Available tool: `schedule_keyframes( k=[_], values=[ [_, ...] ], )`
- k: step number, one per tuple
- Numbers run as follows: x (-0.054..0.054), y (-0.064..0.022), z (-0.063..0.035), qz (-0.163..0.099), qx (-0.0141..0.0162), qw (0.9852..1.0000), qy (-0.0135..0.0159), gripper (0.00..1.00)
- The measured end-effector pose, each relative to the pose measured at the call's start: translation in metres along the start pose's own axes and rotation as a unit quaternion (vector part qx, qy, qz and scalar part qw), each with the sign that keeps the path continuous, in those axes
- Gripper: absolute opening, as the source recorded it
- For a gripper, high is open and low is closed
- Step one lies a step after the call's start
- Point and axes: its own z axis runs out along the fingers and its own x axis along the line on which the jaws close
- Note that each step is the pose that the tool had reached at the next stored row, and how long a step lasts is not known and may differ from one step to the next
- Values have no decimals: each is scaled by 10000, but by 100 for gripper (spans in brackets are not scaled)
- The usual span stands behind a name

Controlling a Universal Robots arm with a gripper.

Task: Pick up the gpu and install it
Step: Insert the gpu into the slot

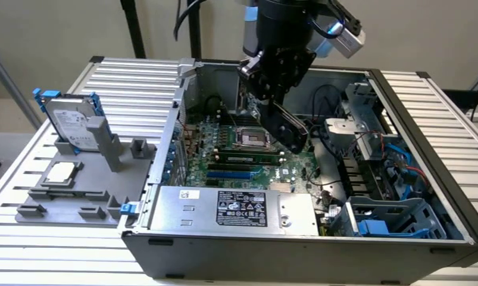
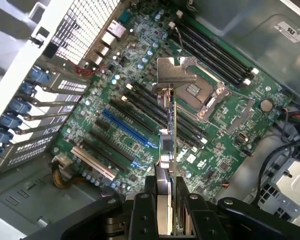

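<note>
My gripper hangs inside the open computer case, shut on the gpu. The card is a thin black board held on edge and slanting down over the green motherboard, near the CPU socket. In the wrist view the gpu is seen edge-on between my gripper's two black fingers, with its silver end bracket farthest from the wrist. It hovers above the black memory slots, beside the CPU socket, apart from the board.
A silver hard drive with blue rails and a square CPU chip sit on a grey fixture at the exterior view's left. The power supply fills the case's near side. Drive cages and cables crowd the exterior view's right.
</note>
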Motion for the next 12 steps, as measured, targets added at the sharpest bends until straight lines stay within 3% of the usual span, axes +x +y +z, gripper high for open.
schedule_keyframes(
  k=[6,12],
  values=[
    [0,1,28,-544,8,9985,-17,27],
    [-1,2,60,-1092,15,9940,-34,27]
  ],
)
